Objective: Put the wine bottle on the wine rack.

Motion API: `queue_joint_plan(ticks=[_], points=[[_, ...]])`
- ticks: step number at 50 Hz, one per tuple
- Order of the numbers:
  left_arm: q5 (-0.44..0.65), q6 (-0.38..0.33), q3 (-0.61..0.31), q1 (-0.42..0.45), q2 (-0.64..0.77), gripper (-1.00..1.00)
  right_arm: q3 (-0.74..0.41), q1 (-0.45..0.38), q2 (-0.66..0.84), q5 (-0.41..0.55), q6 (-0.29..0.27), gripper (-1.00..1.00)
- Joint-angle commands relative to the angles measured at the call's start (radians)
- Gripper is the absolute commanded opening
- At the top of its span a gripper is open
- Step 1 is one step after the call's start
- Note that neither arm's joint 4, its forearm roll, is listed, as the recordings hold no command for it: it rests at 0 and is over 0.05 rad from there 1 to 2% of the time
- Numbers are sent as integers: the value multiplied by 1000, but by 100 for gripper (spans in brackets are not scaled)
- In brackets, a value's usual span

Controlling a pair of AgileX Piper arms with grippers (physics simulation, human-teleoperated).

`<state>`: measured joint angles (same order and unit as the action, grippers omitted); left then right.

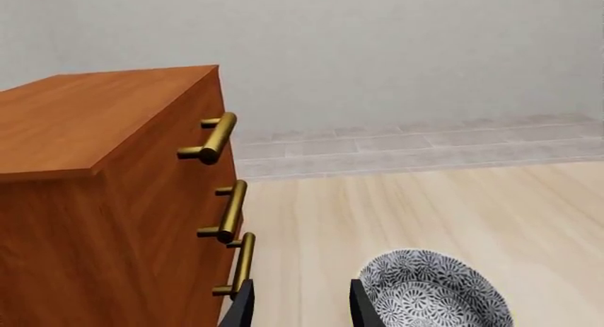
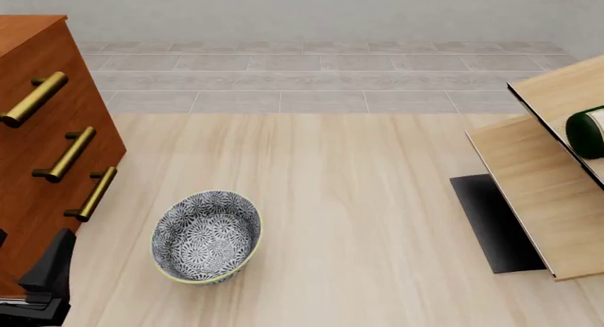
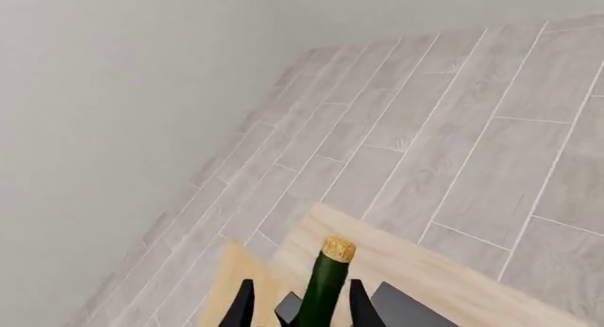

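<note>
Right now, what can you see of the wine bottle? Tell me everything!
The wine bottle is dark green, shiny like glass, with a long slim neck and a tan cork on top. In the right wrist view the neck sits between the right claw's two black fingers, above the light wooden wine rack. In the front view only its rounded green end with a white band peeks in at the right edge, lying over the rack's slanted panels.

Cabinet [image 2: 38, 129] beside patterned bowl [image 2: 206, 236] (apart).
</note>
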<state>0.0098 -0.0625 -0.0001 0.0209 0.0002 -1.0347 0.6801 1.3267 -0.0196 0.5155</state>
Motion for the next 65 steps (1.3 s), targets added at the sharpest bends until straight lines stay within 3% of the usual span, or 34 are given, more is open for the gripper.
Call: queue_joint_plan(ticks=[1, 29, 65], points=[[-1, 1, 0, 1, 0, 100, -8, 2, -10, 19, -3, 100], [3, 4, 0, 2, 0, 100, -53, 33, -57, 74, -18, 100], [0, 9, 0, 14, 0, 100, -59, 10, -193, 149, -24, 100]])
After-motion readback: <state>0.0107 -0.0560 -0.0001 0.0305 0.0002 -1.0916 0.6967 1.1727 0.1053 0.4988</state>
